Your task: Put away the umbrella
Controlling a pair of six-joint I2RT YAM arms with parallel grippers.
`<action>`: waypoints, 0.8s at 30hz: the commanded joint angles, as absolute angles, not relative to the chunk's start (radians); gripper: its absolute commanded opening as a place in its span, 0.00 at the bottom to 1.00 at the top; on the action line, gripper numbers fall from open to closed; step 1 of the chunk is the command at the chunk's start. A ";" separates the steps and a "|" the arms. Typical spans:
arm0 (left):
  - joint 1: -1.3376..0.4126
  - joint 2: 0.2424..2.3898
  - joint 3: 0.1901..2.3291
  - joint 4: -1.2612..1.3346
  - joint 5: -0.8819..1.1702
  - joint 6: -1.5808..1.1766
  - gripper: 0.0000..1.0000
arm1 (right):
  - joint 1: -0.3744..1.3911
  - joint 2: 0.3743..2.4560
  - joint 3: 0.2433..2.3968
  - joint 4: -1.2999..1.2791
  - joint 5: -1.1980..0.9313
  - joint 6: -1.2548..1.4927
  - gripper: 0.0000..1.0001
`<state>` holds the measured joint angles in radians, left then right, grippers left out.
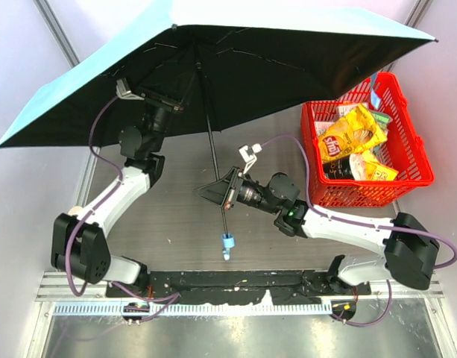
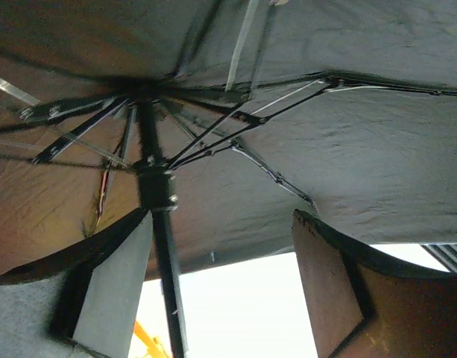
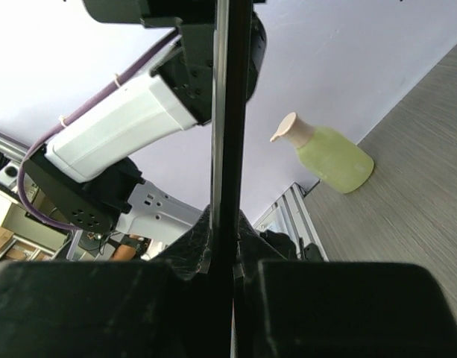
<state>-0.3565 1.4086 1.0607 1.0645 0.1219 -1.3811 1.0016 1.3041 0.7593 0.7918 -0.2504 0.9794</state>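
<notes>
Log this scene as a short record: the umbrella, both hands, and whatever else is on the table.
umbrella: open, light blue, spread over the table
shaft: black, gripped low down
handle: blue, at near end
right hand: shut on shaft
left hand: open beneath the umbrella, shaft in its gap
red basket: right side, holds snack bags
green bottle: upright on table

Red snack basket (image 1: 360, 195), green bottle (image 3: 334, 158)
</notes>
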 commanded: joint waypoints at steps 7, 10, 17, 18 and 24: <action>-0.377 1.361 1.163 0.930 0.026 -1.200 0.58 | 1.031 1.261 0.848 0.773 -0.207 0.888 0.01; -0.385 1.345 1.154 0.861 -0.038 -1.186 0.65 | 1.035 1.264 0.865 0.744 -0.195 0.871 0.01; -0.411 1.272 1.115 0.671 -0.109 -1.184 0.53 | 1.048 1.244 0.880 0.723 -0.169 0.839 0.01; -0.417 1.255 1.108 0.626 -0.129 -1.187 0.55 | 1.048 1.243 0.888 0.715 -0.167 0.828 0.01; -0.416 1.268 1.100 0.595 -0.158 -1.209 0.68 | 1.055 1.247 0.900 0.713 -0.176 0.827 0.01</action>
<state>-0.4118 1.2572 1.1004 0.6250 -0.1299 -1.2152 1.0428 1.3018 0.8249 0.5888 -0.1768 0.9028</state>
